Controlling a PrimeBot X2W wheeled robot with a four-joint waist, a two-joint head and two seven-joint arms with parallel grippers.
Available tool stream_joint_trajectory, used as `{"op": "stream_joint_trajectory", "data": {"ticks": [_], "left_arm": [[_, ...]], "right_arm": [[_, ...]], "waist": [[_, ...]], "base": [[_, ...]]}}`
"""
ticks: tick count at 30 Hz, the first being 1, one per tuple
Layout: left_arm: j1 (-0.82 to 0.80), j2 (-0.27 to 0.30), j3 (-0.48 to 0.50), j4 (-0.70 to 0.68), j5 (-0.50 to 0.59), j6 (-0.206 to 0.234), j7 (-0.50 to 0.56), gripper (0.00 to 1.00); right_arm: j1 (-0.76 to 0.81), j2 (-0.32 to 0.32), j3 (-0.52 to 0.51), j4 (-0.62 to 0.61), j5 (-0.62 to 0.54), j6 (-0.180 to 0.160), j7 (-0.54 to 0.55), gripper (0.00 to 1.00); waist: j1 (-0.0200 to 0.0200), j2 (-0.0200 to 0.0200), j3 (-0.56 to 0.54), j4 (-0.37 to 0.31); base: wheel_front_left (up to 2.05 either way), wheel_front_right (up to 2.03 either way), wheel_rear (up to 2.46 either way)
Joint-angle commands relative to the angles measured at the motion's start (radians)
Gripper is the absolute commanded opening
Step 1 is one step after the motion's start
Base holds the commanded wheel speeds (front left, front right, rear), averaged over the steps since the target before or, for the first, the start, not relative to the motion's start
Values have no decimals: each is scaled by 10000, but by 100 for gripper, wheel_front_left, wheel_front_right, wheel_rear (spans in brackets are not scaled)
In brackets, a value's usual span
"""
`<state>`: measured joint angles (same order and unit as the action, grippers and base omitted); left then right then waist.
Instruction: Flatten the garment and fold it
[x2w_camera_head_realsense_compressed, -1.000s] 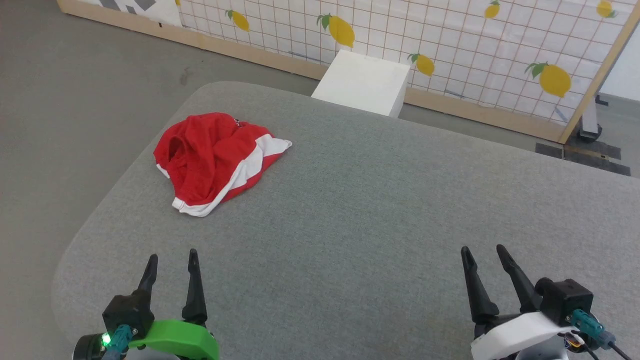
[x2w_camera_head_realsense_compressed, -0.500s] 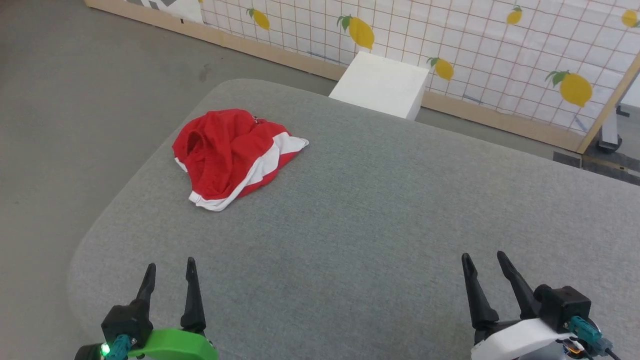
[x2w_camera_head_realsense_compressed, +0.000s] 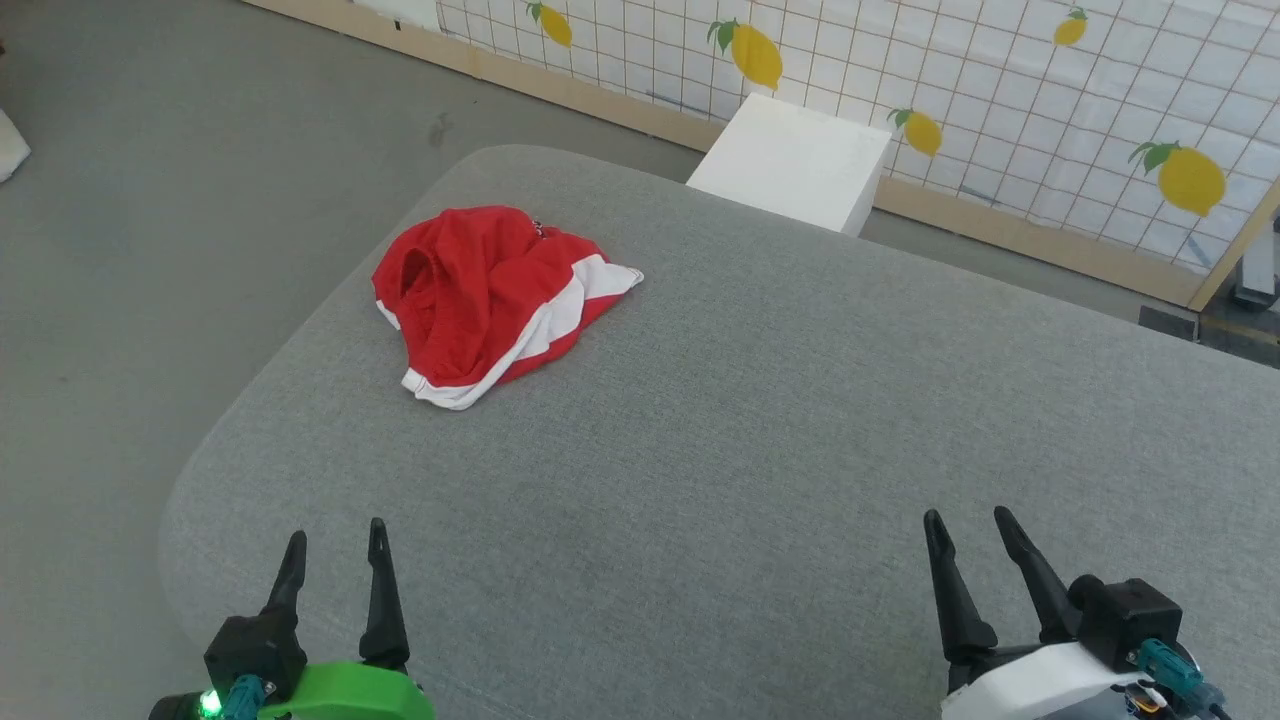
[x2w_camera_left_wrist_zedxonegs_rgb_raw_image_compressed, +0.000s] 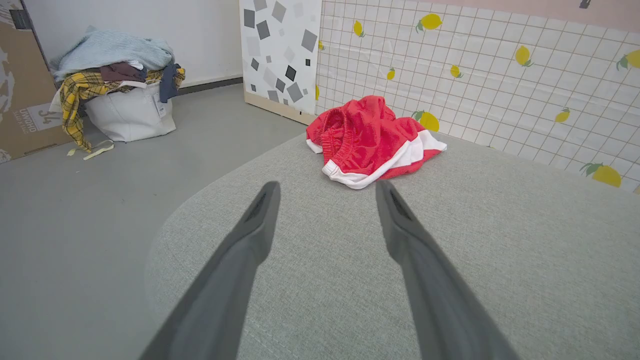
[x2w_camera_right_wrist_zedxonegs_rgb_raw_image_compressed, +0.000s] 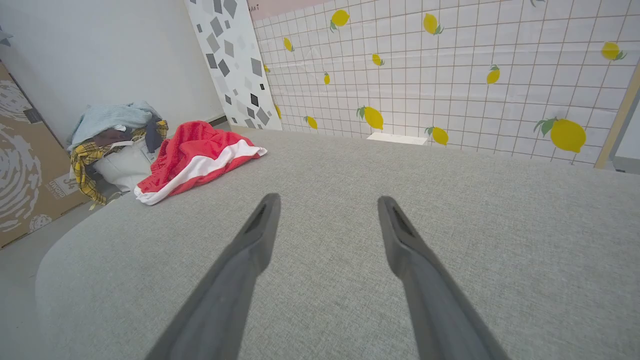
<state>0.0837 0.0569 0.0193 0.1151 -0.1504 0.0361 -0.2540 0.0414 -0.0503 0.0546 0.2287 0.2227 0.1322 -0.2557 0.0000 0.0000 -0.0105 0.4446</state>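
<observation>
A crumpled bright red thin cloth garment (x2w_camera_head_realsense_compressed: 490, 290), white-banded, lies bunched near the far left corner of the rounded grey woven-fabric table (x2w_camera_head_realsense_compressed: 760, 420). The left gripper (x2w_camera_head_realsense_compressed: 336, 530) and right gripper (x2w_camera_head_realsense_compressed: 967, 512) hover above its near edge, jaws apart, empty.

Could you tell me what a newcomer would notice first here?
A crumpled bright red cloth garment with white stripe bands lies near the far left corner of the grey fabric-covered table. Behind stands a white grid panel printed with yellow lemons. The left end effector and right end effector hover open and empty at the near edge.
</observation>
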Motion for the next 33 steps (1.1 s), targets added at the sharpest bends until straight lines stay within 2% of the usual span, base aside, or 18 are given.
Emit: {"op": "stream_joint_trajectory", "data": {"ticks": [1,7,11,16,20,24,28,33], "left_arm": [[108,6,-9,-14,43,33,-78,100],[-516,-23,117,-3,-782,-221,-74,100],[-1792,288,239,319,-1207,-585,393,100],[-4030,993,291,1530,-1907,-1145,1919,100],[-5610,1337,243,2966,-2584,-1404,3195,100],[-6691,1573,120,4288,-2987,-1516,4061,100],[-7317,1795,158,5345,-3085,-1523,4117,100],[-7844,1955,86,6537,-2980,-1322,4256,100]], "right_arm": [[38,1,-7,33,76,-15,-61,100],[-134,1,51,44,19,-15,-61,100],[-373,1,53,30,-111,-15,-59,100],[-777,1,-72,-193,-469,-15,128,100],[-1083,1,-264,-597,-868,-15,432,100],[-1223,1,-502,-1092,-1218,-15,743,100],[-1207,1,-722,-1532,-1362,-15,931,100],[-1090,1,-928,-1857,-1408,-15,1016,100]], "waist": [[0,0,39,-37],[0,0,254,-138],[0,0,548,-271],[0,0,1353,-660],[0,0,2268,-1085],[0,0,3152,-1513],[0,0,3807,-1830],[0,0,4272,-1885]], "base": [[0,0,0],[0,0,0],[0,0,0],[0,0,0],[0,0,0],[0,0,0],[0,0,0],[0,0,0]]}}
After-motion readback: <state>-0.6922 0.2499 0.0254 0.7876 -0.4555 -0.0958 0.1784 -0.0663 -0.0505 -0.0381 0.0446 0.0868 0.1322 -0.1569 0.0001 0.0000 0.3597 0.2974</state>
